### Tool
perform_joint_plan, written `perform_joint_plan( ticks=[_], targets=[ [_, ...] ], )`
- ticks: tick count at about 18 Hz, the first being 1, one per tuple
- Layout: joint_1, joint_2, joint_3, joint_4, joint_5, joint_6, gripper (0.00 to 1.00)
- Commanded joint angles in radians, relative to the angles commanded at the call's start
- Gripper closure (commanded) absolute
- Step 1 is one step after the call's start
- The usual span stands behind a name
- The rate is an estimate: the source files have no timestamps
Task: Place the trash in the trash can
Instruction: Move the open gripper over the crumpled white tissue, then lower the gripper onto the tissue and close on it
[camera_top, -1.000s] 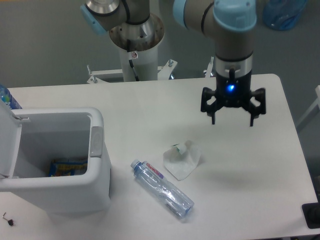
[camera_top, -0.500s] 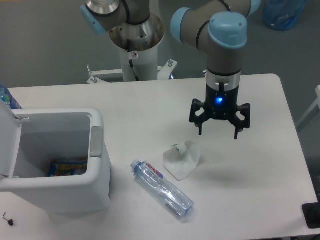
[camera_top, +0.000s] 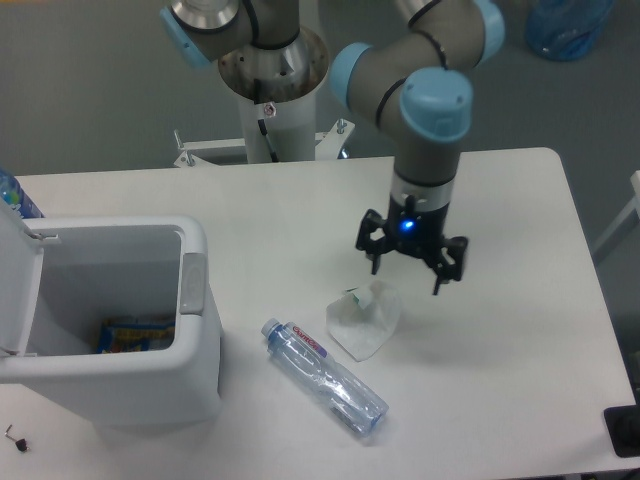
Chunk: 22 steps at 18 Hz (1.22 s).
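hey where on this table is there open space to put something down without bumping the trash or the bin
Bare tabletop runs along the back edge, between the trash can and the robot's base, and on the right side beyond the gripper. The front right corner past the bottle is also free. It is crowded mid-table, where the open gripper hangs over the wrapper beside the bottle.

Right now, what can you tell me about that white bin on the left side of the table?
The trash can is a large, boxy white plastic bin with rounded edges, standing upright at the table's left front. Its hinged lid is swung open to the left, leaving the top open. A grey latch sits on its right wall. Inside, at the bottom, lies a colourful blue and yellow packet. Nothing outside touches it; the bottle lies apart to its right.
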Motion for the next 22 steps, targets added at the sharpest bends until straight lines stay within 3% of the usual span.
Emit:
perform_joint_plan(
  ticks=[10, 17, 18, 22],
  targets=[
    [-0.046, -0.058, -0.005, 0.003, -0.002, -0.011, 0.0],
    [-0.058, -0.065, -0.019, 0.002, 0.032, -0.011, 0.0],
    [-0.058, -0.065, -0.019, 0.002, 0.037, -0.011, 0.05],
    [-0.058, -0.066, -0.017, 0.003, 0.057, -0.012, 0.45]
  ],
)
